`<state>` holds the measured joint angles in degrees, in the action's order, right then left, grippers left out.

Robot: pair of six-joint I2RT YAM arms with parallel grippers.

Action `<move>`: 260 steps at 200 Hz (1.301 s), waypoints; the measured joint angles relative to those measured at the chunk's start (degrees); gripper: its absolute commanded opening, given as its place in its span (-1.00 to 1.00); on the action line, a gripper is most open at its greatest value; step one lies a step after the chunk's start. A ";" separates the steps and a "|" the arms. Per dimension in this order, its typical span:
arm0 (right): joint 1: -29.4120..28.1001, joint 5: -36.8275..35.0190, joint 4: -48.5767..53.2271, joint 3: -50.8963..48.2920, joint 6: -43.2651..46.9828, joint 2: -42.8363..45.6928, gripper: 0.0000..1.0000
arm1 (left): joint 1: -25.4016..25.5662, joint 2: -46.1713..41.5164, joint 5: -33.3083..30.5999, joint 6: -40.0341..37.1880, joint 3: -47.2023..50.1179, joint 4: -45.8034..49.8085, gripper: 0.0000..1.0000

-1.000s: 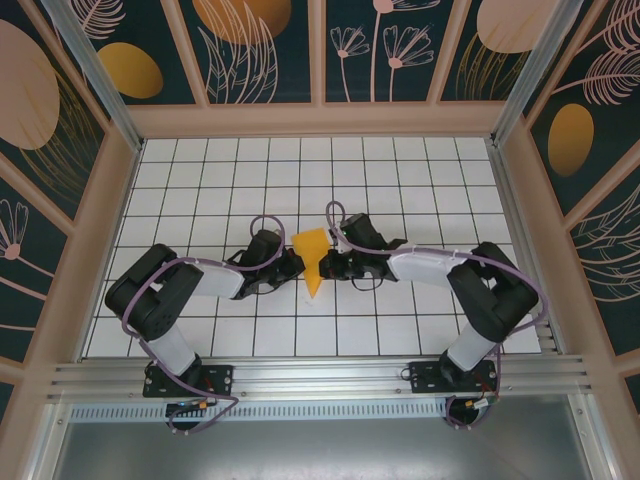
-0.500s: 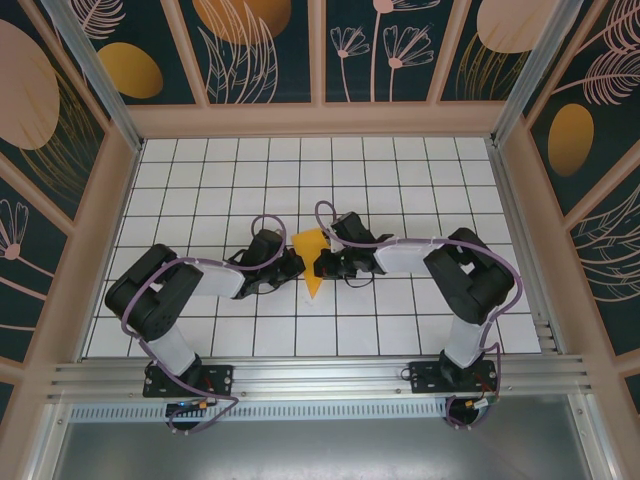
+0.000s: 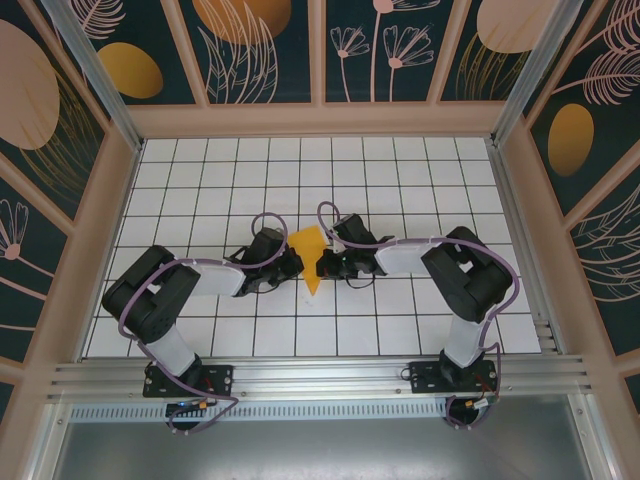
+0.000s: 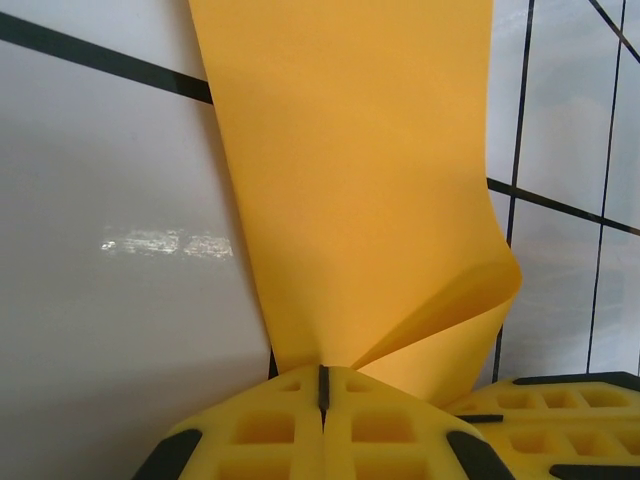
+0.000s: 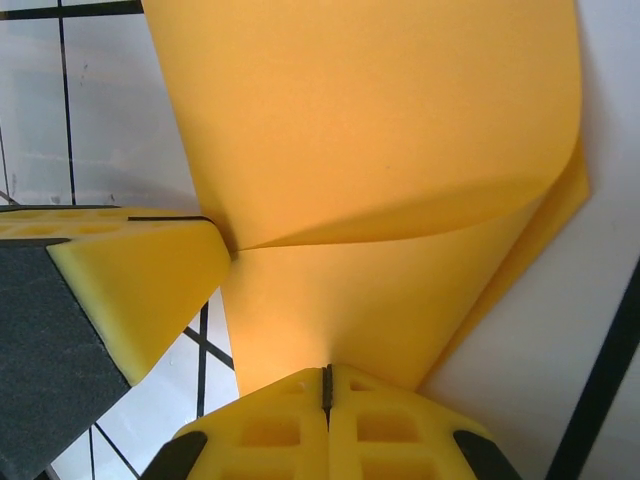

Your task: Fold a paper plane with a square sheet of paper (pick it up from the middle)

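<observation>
The square sheet of paper (image 3: 312, 256), orange-yellow, is folded over on itself into a shape that tapers to a point toward the near side, and stands held up at the table's middle. My left gripper (image 3: 297, 265) is shut on its left edge, and in the left wrist view the paper (image 4: 350, 180) rises from my closed left gripper (image 4: 322, 376) with one flap curling to the right. My right gripper (image 3: 324, 266) is shut on the right edge. In the right wrist view the folded paper (image 5: 370, 130) fans out from my closed right gripper (image 5: 326, 376), beside the left gripper's yellow finger (image 5: 140, 280).
The white grid-tiled table (image 3: 400, 180) is ringed by wooden walls with floral panels (image 3: 250, 45). Both arms lie low across the table, the left elbow (image 3: 150, 295) and right elbow (image 3: 470, 275) standing out toward the sides. An aluminium rail (image 3: 320, 378) runs along the near edge.
The right arm has drawn its elbow in to the left and its gripper has edged left against the paper. The left arm and the paper have hardly moved.
</observation>
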<state>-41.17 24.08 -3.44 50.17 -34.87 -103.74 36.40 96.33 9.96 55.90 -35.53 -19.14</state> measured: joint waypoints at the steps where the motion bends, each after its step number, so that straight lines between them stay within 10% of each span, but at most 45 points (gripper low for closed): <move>1: 0.00 0.00 0.00 0.00 -0.02 0.00 -0.87 | 0.00 0.00 -0.02 0.00 -0.02 0.02 -0.97; 75: -0.02 0.00 -1.57 -0.92 -3.08 0.11 -0.87 | -0.07 -4.85 -0.17 0.35 -0.81 1.81 -0.48; 260: -0.33 3.04 -3.32 -1.99 -7.93 0.50 -0.83 | 7.56 -6.60 4.66 12.15 11.91 -15.52 -0.89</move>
<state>-41.50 27.11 -6.76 48.18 -42.81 -103.24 43.97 89.73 14.61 68.05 -23.62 -34.65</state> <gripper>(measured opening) 0.090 0.061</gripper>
